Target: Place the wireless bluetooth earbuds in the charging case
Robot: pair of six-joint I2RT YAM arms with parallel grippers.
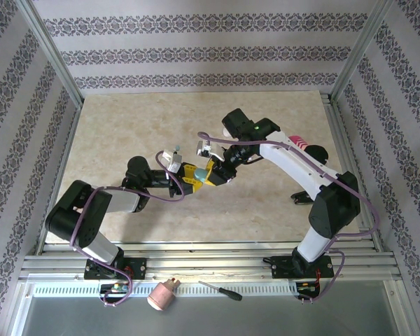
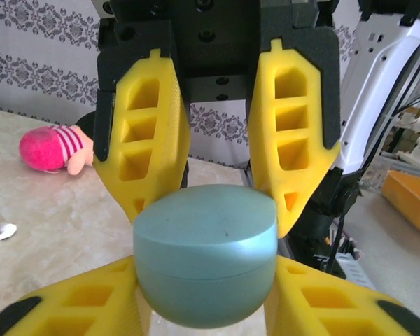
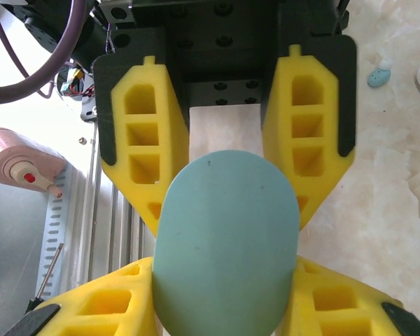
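Two-arm handover pose at mid-table. The charging case [image 1: 197, 171], a pale blue-green pebble with its lid shut and a seam line round its body, is held clear of the marble-patterned tabletop [image 1: 126, 126] between the two grippers, which meet nose to nose.

The left gripper [image 1: 188, 180] comes at the case from the left. In the left wrist view its yellow fingers [image 2: 63, 304] lie against the lower flanks of the case, part open.

The right gripper [image 1: 211, 173] comes at the case from the right. In the right wrist view its own fingers [image 3: 101, 308] clasp the lower sides of the case, closed on it, and the opposing pair is at the upper edge.

The wireless bluetooth earbuds lie loose on the tabletop, apart from the case. A pale blue-green earbud [image 3: 380, 72] lies up and to the right of the case in the right wrist view. A white earbud [image 2: 0, 231] lies far left of the case in the left wrist view, partly cut by the frame edge.

A pink plush toy [image 2: 52, 148] with a striped band lies on the table left of and beyond the case in the left wrist view.

A screwdriver [image 1: 220, 290] and a pink cylindrical object [image 1: 162, 294] lie on the metal ledge well nearer the arm bases than the case.
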